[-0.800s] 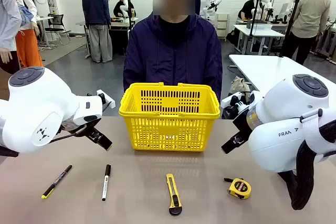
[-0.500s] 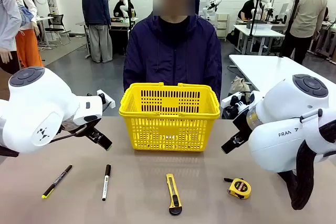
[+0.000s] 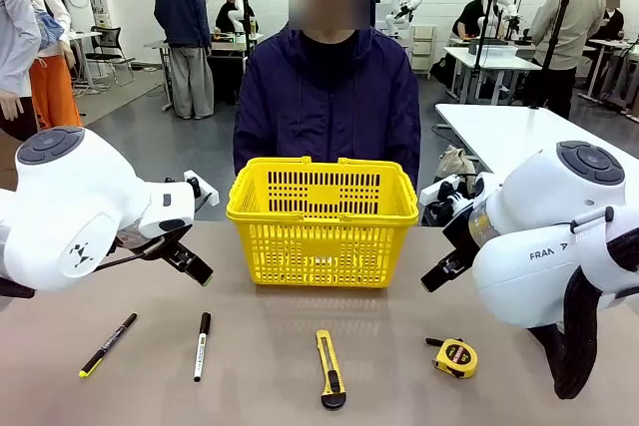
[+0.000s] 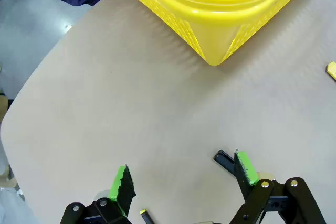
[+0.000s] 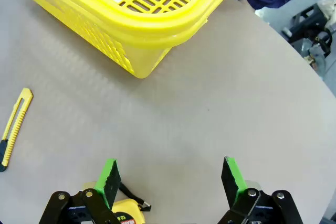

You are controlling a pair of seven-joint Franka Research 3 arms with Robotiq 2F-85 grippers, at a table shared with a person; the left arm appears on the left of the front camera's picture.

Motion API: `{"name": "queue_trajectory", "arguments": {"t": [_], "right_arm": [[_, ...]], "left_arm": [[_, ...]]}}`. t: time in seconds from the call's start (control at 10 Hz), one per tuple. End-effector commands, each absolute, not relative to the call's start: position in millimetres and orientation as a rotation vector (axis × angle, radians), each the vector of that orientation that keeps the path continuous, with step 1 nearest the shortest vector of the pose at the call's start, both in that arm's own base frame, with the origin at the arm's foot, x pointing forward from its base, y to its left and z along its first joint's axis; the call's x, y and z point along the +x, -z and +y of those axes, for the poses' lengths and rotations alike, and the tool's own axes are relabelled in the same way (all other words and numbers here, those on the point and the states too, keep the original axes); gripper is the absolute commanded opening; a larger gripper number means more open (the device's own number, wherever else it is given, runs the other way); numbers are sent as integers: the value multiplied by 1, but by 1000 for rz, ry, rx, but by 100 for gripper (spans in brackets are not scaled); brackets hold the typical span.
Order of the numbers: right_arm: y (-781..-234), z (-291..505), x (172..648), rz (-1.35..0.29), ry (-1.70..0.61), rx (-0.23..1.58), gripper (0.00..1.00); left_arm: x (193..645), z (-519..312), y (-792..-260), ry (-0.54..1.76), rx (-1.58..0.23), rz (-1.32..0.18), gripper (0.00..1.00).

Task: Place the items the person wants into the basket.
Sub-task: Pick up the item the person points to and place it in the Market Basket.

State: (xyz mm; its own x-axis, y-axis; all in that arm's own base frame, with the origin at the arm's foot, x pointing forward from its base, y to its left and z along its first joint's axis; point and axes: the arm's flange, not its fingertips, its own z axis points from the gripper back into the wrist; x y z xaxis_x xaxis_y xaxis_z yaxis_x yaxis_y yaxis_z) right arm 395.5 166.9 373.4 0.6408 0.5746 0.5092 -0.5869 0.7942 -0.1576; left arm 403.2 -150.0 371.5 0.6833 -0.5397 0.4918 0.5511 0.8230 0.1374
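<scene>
Both at full spread, empty: left hand point(image 4: 184, 169), right hand point(image 5: 169, 166), above table point(image 4: 131, 103).

Well beyond the far right corner of the table, a background person in a beige top point(image 3: 571, 22) is seen shifted to the left of the earlier position and is now overlapped by a slanted black pole point(image 3: 552, 42). Where that person stood before, a dark-clothed figure point(image 3: 611, 25) is uncovered farther back.
</scene>
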Motion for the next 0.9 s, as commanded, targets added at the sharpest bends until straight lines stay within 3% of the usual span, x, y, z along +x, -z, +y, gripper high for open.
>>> {"name": "queue_trajectory", "arguments": {"t": [0.0,0.8], "right_arm": [[-373,167,395,-572,-662,23,100],[-373,167,395,-572,-662,23,100]], "left_arm": [[403,-150,-371,612,-22,-544,100],[403,-150,-371,612,-22,-544,100]]}}
